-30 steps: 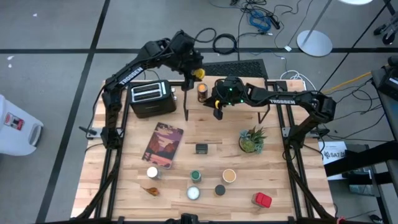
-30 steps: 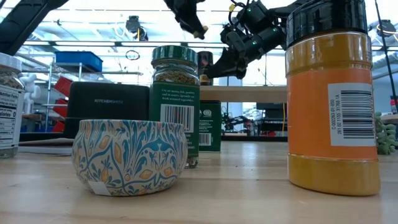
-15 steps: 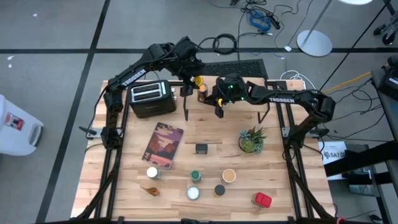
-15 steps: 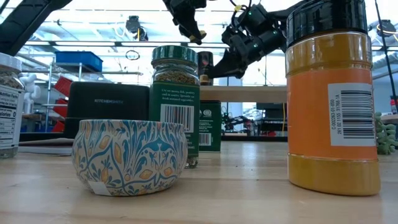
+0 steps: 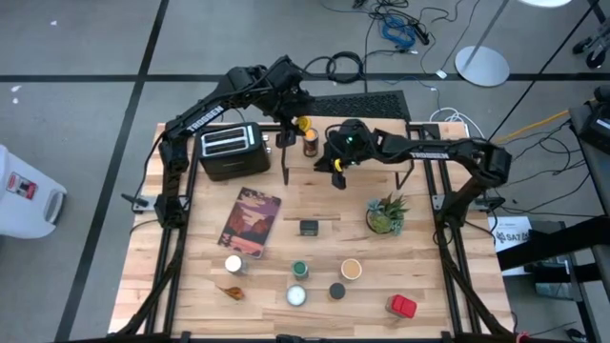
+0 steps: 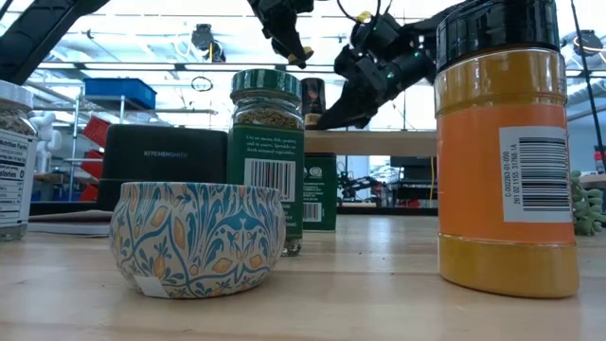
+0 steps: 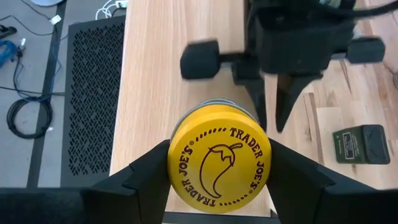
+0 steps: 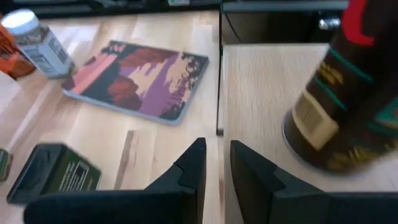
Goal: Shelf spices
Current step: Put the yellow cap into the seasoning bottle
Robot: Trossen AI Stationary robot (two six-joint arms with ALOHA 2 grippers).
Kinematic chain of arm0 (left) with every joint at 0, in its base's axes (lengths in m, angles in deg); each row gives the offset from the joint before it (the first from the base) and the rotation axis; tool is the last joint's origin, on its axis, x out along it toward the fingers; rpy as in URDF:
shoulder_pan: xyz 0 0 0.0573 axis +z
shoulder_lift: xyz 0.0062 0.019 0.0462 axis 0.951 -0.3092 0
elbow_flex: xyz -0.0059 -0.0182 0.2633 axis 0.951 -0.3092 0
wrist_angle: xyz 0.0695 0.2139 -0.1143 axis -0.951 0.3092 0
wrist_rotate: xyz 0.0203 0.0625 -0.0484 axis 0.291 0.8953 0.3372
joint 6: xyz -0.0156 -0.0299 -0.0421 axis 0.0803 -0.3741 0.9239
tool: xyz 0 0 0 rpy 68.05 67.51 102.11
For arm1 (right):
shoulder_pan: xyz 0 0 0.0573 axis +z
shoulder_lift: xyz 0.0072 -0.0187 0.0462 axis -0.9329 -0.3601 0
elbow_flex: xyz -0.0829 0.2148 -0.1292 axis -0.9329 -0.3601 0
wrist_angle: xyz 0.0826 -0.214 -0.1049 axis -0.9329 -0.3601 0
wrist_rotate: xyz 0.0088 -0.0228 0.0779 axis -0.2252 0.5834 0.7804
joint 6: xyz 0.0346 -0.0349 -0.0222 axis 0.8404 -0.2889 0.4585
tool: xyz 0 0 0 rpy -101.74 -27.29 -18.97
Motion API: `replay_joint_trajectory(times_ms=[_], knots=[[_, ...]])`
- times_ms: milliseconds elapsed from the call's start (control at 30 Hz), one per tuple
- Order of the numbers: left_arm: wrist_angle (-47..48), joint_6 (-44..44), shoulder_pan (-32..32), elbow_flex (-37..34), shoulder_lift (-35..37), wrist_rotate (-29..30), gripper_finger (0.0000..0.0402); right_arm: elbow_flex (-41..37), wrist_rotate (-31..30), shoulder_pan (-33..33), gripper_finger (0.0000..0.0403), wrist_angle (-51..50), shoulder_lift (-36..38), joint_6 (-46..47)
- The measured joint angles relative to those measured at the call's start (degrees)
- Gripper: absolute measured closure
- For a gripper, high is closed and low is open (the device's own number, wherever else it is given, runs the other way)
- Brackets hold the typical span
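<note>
My left gripper (image 5: 301,125) is shut on a jar with a yellow lid (image 7: 219,165), held over the far left part of the shelf (image 7: 161,74). A dark jar (image 5: 310,143) stands on the light wooden shelf top (image 6: 379,142). My right gripper (image 5: 337,179) hovers slanting down at the shelf's near edge, just beside the dark jar (image 8: 348,93). Its fingers (image 8: 216,162) are a narrow gap apart with nothing between them. Several more spice jars and tins (image 5: 299,271) stand on the table near its front edge. My left gripper pinches the jar between its two fingers at opposite sides of the yellow lid (image 7: 177,168). The fingers slant down from the table's left and far side. The jar is tilted, its lid facing back toward the wrist, and hangs clear above the shelf top.
A black toaster (image 5: 227,151) stands left of the shelf. A reddish book (image 5: 250,221), a green tin (image 5: 308,227) and a potted plant (image 5: 386,214) lie in front of it. An orange jar (image 6: 507,152) and a patterned tin (image 6: 199,237) stand at the near edge.
My left gripper has tipped a little further down with the yellow-lidded jar, still over the shelf. My right gripper has rolled and tipped slightly beside the dark jar, staying at the shelf's near edge.
</note>
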Motion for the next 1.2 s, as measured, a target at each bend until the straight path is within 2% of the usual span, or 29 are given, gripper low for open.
replay_joint_trajectory(times_ms=[167,433,600,800,1200], knots=[[0.1,-0.6,0.0,0.0,0.0,0.0,0.0173,0.0,-4.6,-0.5,0.0344,-3.9,3.9,-1.6],[0.6,-0.7,0.0,0.0,0.0,0.0,0.0173,0.0,-5.5,-7.1,0.0344,-7.1,4.3,1.3],[0.8,-0.7,0.0,0.0,0.0,0.1,0.0173,0.0,-6.4,-9.5,0.0344,0.3,4.1,4.8],[0.8,-0.8,0.1,0.0,0.0,1.4,0.0173,0.0,-6.3,-9.1,0.0344,8.7,1.7,8.2],[3.1,-0.5,0.1,0.0,0.0,1.4,0.0173,0.0,-6.3,-7.4,0.0344,15.1,-6.2,11.9]])
